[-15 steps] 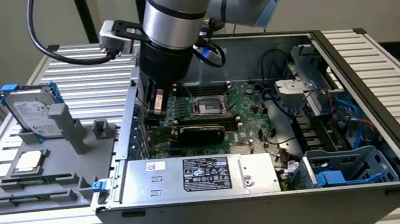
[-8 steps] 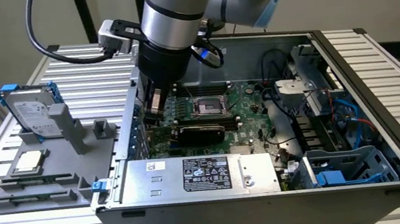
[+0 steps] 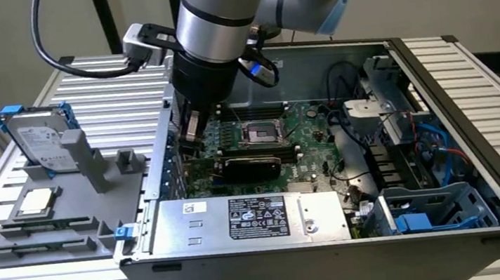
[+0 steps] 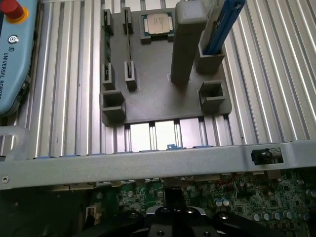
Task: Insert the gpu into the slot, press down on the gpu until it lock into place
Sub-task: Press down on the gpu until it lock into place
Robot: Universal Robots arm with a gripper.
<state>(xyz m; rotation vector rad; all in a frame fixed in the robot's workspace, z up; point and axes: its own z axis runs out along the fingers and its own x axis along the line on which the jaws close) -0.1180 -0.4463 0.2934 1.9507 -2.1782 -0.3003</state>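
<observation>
- The gpu (image 3: 246, 165) stands on edge on the green motherboard (image 3: 302, 141) inside the open computer case (image 3: 440, 153), just above the silver power supply (image 3: 250, 219) in the exterior view. It appears seated along the slot line; the slot itself is hidden beneath it.
- The claw (image 3: 195, 133) is inside the case at the card's end toward the exterior view's left, just above it. Contact cannot be confirmed. Its fingers are drawn together, holding nothing that can be seen.
- Handling judgement: the card looks light, thin and stiff, with a fragile fan face. Pressure is best applied on the rigid top edge, not on the fan.
- The exterior view gives the arm, the card and the case layout.
- The wrist view gives the case wall (image 4: 148, 160), the board edge below it, and beyond, the grey parts fixture (image 4: 163, 106) on the table (image 4: 276, 89) carrying a processor chip (image 4: 157, 23).
</observation>
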